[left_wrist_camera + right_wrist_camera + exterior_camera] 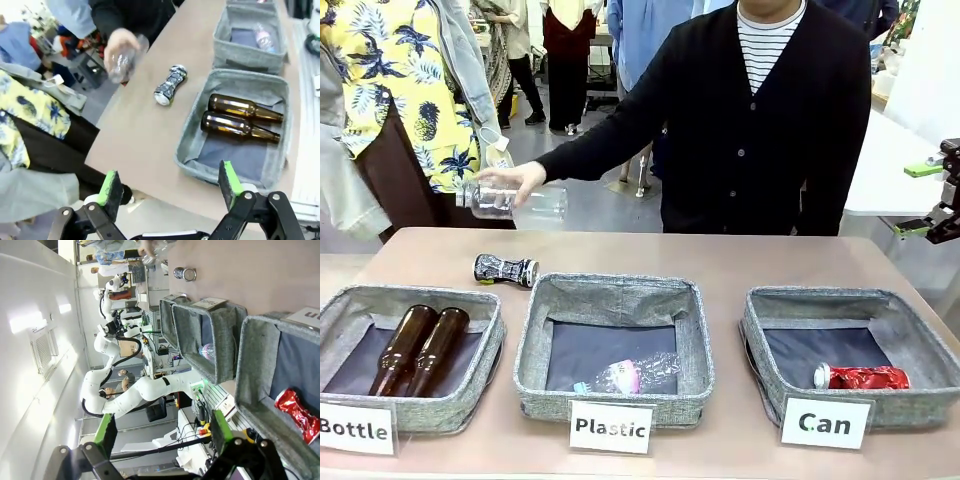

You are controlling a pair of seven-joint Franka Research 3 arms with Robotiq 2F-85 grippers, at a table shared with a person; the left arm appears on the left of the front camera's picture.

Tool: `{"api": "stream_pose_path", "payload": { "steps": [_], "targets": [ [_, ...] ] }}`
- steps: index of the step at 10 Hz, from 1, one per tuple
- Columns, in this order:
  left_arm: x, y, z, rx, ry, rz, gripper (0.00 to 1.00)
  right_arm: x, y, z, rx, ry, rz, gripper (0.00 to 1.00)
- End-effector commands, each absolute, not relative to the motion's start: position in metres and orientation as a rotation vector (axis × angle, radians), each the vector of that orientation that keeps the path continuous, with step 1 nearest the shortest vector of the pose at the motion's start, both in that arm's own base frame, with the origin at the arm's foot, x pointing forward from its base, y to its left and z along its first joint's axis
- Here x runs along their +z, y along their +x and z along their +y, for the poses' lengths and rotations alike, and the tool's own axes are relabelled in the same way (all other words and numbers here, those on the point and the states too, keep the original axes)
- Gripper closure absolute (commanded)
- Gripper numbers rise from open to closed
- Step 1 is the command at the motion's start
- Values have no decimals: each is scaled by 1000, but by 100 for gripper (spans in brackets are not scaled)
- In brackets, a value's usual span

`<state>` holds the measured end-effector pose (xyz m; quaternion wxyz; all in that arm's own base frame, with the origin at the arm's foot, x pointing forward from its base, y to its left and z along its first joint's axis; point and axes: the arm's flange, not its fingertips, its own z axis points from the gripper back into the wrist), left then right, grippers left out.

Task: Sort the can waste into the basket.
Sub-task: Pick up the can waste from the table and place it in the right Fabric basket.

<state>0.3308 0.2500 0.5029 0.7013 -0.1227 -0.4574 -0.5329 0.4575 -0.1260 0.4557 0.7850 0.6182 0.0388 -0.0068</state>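
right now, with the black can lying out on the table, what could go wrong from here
The person's hand holds a clear bottle just beyond the black can; an arm reaching there might meet it.
The can lies on its side on the bare table, so a nudge might roll it.
It lies near the Bottle basket, far from the Can basket; a carry likely crosses the Plastic basket, where a slip would missort it.

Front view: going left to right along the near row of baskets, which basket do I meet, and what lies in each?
Bottle basket holding two brown glass bottles → Plastic basket holding a crushed clear plastic bottle → Can basket holding a dented red can.
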Motion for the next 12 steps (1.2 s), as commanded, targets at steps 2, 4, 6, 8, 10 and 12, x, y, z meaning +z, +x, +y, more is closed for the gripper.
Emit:
{"api": "stream_pose_path", "payload": {
  "steps": [2, 4, 6, 8, 10, 12],
  "targets": [
    [525, 359, 205, -1234, -211, -870, 0, 458, 457, -127, 10, 1332, 81, 0],
    [528, 394, 145, -1292, -150, -749, 0, 458, 457, -127, 10, 1332, 81, 0],
    [522, 441, 75, -1385, -78, -665, 0, 458, 457, -127, 10, 1332, 81, 0],
    [499, 499, 6, -1505, -70, -572, 0, 458, 457, -127, 10, 1332, 81, 0],
    [479, 534, -48, -1543, -21, -458, 0, 458, 457, -127, 10, 1332, 81, 0],
    [479, 541, -40, -1515, -12, -424, 0, 458, 457, -127, 10, 1332, 81, 0]
  ]
}}
